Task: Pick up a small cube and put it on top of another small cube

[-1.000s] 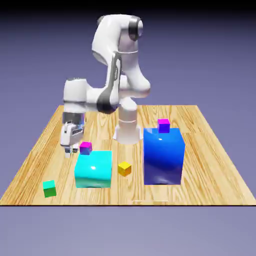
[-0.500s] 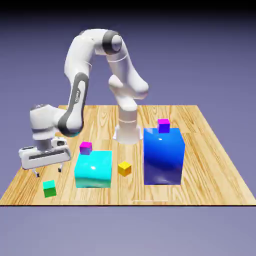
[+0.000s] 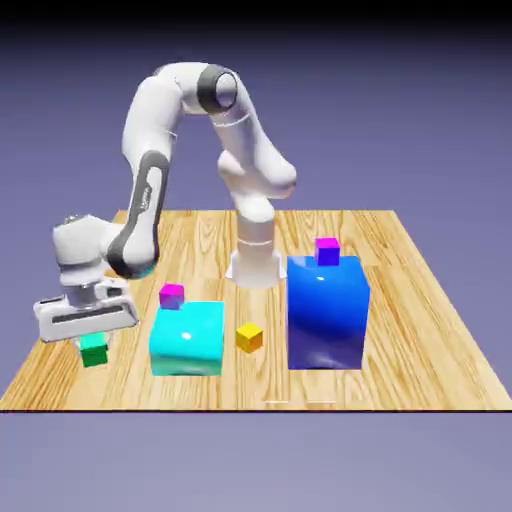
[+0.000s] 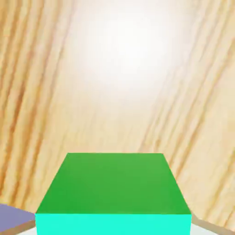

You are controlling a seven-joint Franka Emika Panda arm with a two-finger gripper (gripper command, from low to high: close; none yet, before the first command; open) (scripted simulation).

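As gripper [image 3: 92, 345] clamps, small cube [image 3: 94, 351] sits square, upright.

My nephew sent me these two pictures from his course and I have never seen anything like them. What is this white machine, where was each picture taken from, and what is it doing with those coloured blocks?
It is a computer-rendered white robot arm standing on a wooden table. One picture looks at the whole scene from outside. The other comes from a camera on the arm's hand, looking along its gripper, which is a two-finger clamp.

On the table lie a big cyan block, a big blue block with a tiny magenta-topped cube on it, a second tiny magenta-topped cube behind the cyan block, and a tiny yellow-orange cube.

The gripper is shut on a tiny green cube, which fills the bottom of the hand view and hides the fingertips. It appears to be just off the table.
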